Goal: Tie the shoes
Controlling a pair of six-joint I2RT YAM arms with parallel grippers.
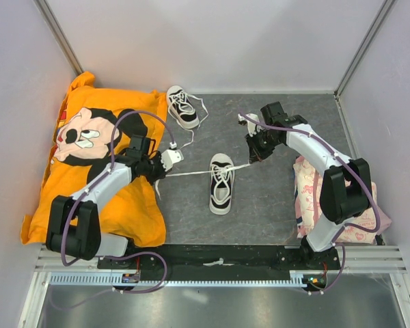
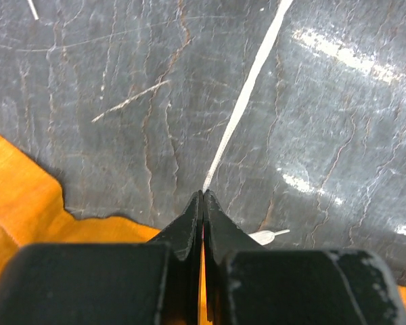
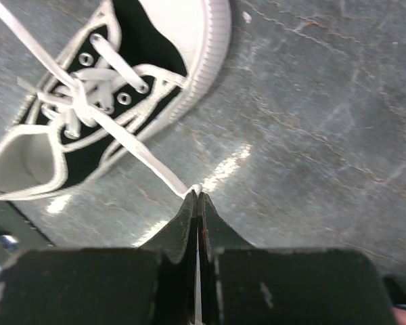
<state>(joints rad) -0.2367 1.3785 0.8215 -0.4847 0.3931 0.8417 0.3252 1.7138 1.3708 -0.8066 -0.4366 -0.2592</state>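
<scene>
Closest to each wrist lens are that arm's own black fingers. The left gripper [image 2: 203,196] is pressed together on the flat white left lace end [image 2: 247,95]. The right gripper [image 3: 195,198] is likewise pinched on the right lace end [image 3: 132,145].

Both ends run taut to the near black canvas sneaker with white rubber sole [image 1: 222,183], which lies between the two claws on the dark grey slate-patterned mat [image 1: 273,205]. Its long axis runs from the arm bases toward the far wall, so the laces stretch across it, one to each side. The right claw sits nearer the shoe than the left, and any crossing or tightening pull likely starts from this spread.

The matching far sneaker [image 1: 182,106] rests by the orange cartoon-mouse cushion [image 1: 89,157], its laces loose.

Whether the crossing over the tongue is already a knot is hard to make out. The left wrist view shows no shoe, and the right wrist view cuts off the toe.
</scene>
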